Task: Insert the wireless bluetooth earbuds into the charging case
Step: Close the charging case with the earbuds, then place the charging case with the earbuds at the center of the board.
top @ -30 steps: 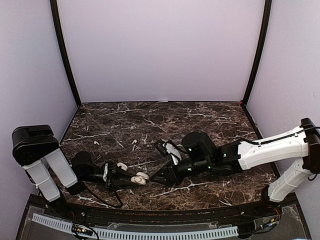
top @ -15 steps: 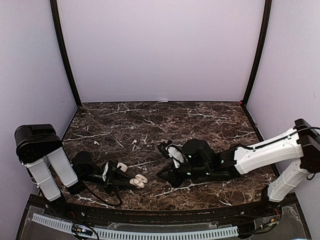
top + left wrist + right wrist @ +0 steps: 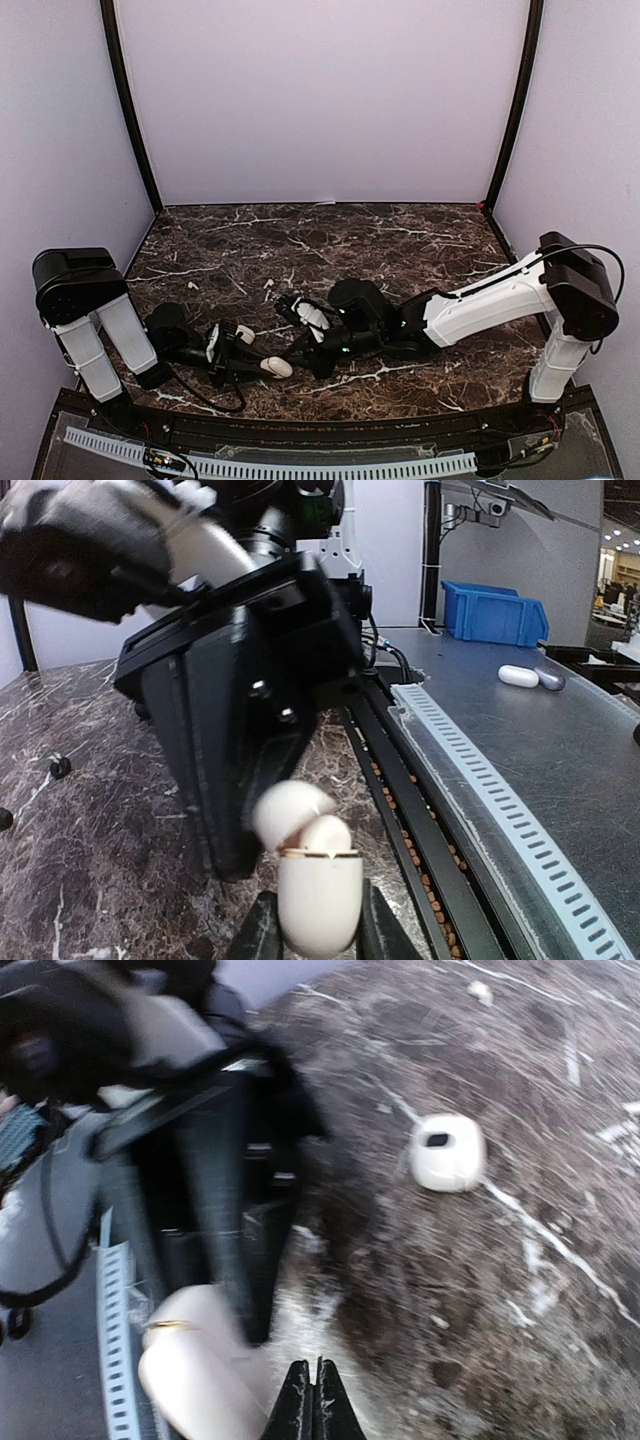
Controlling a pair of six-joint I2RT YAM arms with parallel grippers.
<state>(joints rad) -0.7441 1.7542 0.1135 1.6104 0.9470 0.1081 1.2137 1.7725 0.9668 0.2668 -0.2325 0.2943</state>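
Note:
My left gripper (image 3: 258, 366) is shut on the lower half of the white charging case (image 3: 277, 367), low over the table's near edge. The left wrist view shows that gripper (image 3: 318, 928) holding the case (image 3: 318, 900) upright. The lid (image 3: 290, 812) is tipped partly over a white earbud (image 3: 330, 835) sitting in the case. My right gripper (image 3: 302, 358) is just right of the case, its black body filling the left wrist view behind the lid. Seen from the right wrist, this gripper (image 3: 318, 1378) is shut with nothing between its fingers, and the case (image 3: 195, 1370) is beside it.
Two small white marks show further back on the marble. A white rounded piece with a dark opening (image 3: 243, 333) (image 3: 447, 1152) sits by the left arm. Small black buds (image 3: 60, 767) lie further back. A slotted rail (image 3: 270, 465) runs along the front edge.
My right arm has swept left to the case while its gripper shut. The case lid, which lay wide open, has swung most of the way over. My left gripper has kept its hold.

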